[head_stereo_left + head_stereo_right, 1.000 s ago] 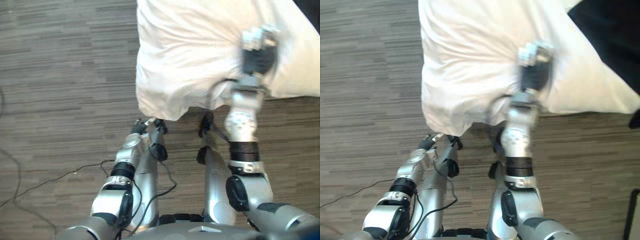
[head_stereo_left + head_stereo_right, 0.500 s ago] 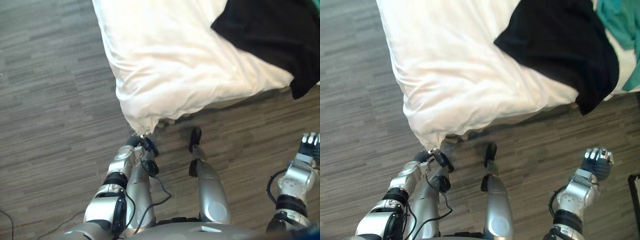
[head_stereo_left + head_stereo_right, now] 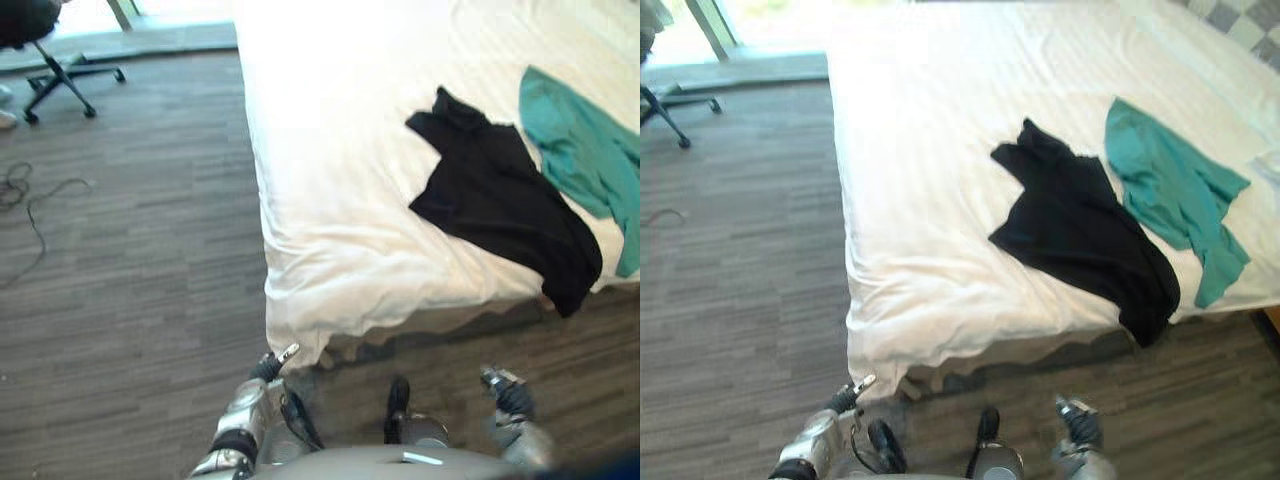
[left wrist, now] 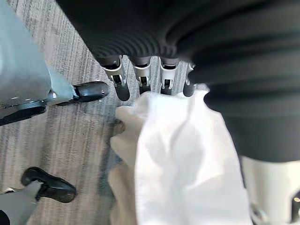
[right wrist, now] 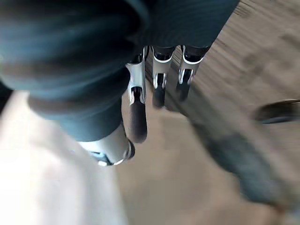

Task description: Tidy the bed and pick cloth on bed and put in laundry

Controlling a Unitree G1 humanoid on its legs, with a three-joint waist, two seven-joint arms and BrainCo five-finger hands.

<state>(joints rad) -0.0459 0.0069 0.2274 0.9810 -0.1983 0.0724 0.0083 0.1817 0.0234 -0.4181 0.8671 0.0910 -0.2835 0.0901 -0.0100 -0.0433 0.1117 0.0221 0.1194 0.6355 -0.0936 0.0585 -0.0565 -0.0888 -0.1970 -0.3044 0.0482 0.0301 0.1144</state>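
A black cloth (image 3: 500, 205) lies spread on the white bed sheet (image 3: 340, 150), its lower end hanging over the near edge. A teal cloth (image 3: 578, 150) lies just to its right. My left hand (image 3: 268, 368) hangs low by the bed's near left corner. It is open, its straight fingers (image 4: 119, 86) right next to the drooping sheet corner (image 4: 178, 154). My right hand (image 3: 508, 392) is down over the floor in front of the bed, below the black cloth. It is open too, with straight fingers (image 5: 158, 86) holding nothing.
Grey wood-look floor (image 3: 130, 280) runs along the bed's left side and in front of it. An office chair (image 3: 55, 60) stands at the far left, with a loose cable (image 3: 30, 200) on the floor nearby. A checkered pillow (image 3: 1240, 20) shows at the bed's far right.
My right hand has let go of the white sheet, dropped to my right side and opened. The camera has swung up, so the bed top and both cloths show.
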